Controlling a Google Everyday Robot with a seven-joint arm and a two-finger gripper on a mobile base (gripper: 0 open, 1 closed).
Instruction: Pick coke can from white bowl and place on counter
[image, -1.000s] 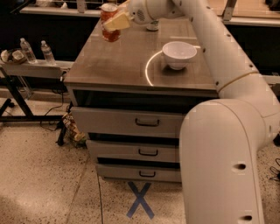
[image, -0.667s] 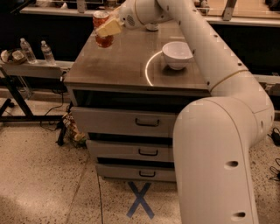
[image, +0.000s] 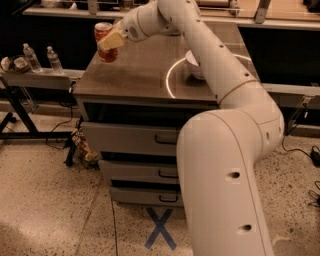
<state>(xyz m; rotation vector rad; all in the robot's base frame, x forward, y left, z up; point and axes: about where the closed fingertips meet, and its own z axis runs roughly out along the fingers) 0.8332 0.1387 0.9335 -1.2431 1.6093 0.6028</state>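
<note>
Red aluminium first: coke can (image: 104, 44) at 10 o'clock of the worktop (image: 135, 75), being released at its side by the gripper (image: 112, 40), just under the silver top. Can is near upright with a slight lean. It is well clear of the bowl and sits over the worktop's left edge. Cannot tell whether its base touches the surface.

- Side grip likely chosen so the can goes down on its base.
- Judgement: carry done, set-down under way. A spot further in from the edge looks safer.

Surroundings, left to right:
- Two water bottles (image: 31, 57) on a low shelf (image: 35, 76) at 9 o'clock, beside and below the worktop. A can dropped off the edge would fall that way.
- Cables (image: 55, 142) on the floor under the shelf.
- Three drawers (image: 135, 140) below the worktop, blue X (image: 160, 229) on the floor at 6 o'clock.
- Bright ring of light (image: 169, 82) on the worktop.
- White bowl (image: 192, 67) at 2 o'clock, inside the ring, half hidden by the arm (image: 215, 65) reaching over it.

Bare surface between can and bowl; nothing in the way there.
</note>
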